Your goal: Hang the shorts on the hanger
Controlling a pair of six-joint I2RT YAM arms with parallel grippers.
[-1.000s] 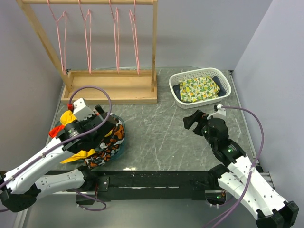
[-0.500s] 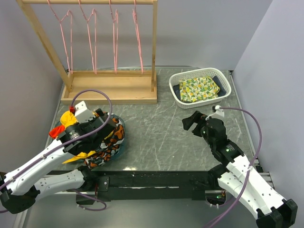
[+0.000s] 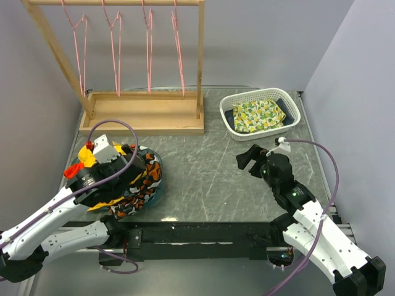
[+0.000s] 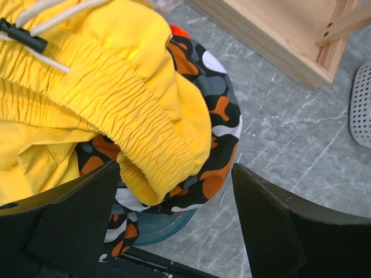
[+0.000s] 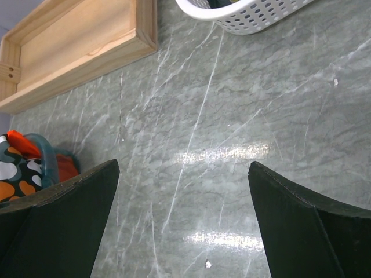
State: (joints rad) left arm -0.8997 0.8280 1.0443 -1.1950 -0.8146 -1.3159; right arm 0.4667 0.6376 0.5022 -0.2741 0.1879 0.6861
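Note:
The yellow shorts (image 4: 116,104) lie crumpled on top of a clothes pile at the table's left; from above only yellow bits (image 3: 86,155) show past the arm. My left gripper (image 4: 175,174) hangs open just over the pile. The gathered waistband's end lies between its jaws, close to the left finger (image 4: 75,220), with no grip showing. Pink wire hangers hang from the wooden rack at the back left, the hanger (image 3: 116,52) among them. My right gripper (image 5: 183,165) is open over bare table, right of centre (image 3: 250,159).
A black-orange-white patterned garment (image 3: 145,182) drapes over a teal basin (image 4: 156,223) under the shorts. The rack's wooden base tray (image 3: 145,114) stands at the back. A white basket (image 3: 289,102) holding a lemon-print cloth (image 3: 258,116) is at the back right.
The left gripper has shifted slightly nearer over the pile. The hangers have swung on the rack. The right arm has barely moved.

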